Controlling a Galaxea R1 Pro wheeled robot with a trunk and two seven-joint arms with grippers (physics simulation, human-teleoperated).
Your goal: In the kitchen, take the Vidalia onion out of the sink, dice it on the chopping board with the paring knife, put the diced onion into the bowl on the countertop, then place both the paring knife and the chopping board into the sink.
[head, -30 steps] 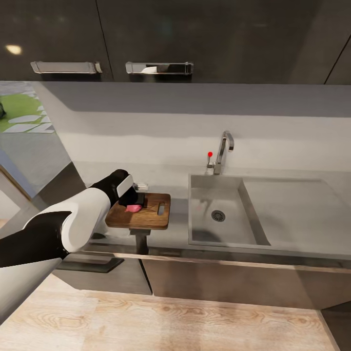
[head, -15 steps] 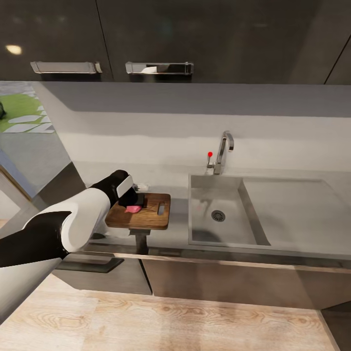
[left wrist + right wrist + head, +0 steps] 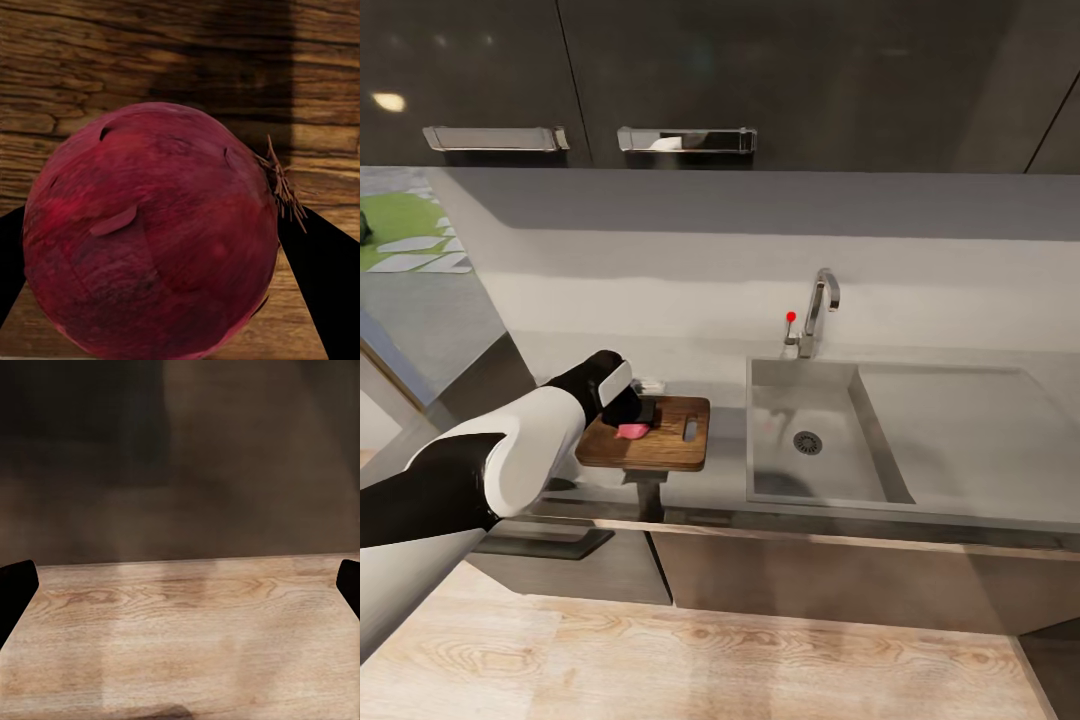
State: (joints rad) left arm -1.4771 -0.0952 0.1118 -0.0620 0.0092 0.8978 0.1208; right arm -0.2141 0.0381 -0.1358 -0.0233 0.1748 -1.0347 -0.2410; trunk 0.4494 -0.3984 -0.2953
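Between the left fingers: the Vidalia onion (image 3: 154, 232) sits with a dark fingertip (image 3: 322, 277) close on either side; whether the pads press it or have just let go I cannot tell
Left gripper (image 3: 635, 418): low over the chopping board (image 3: 660, 445), at about 10 o'clock from the board's middle in the head view, fingers narrowed to the onion's width
Onion's place: out of the basin and over the board's wood, at or just above its surface, well clear of the slot handle at the board's 3 o'clock end
Board's place: on the countertop (image 3: 725, 470), at 9 o'clock from the sink (image 3: 880, 450)
Sink: basin bare down to the drain, tap (image 3: 818, 310) with its red knob at 12 o'clock
Right gripper (image 3: 180, 585): fingers spread wide and holding nothing, aimed at the wooden floor (image 3: 180, 637) before a dark cabinet front
Knife and bowl: something small lies on the worktop at 12 o'clock from the board, half hidden by the left wrist; too unclear to name
Done, by my reading: onion taken from the sink and brought to the board
Left to do: release, dicing, filling the bowl, then knife and board into the sink
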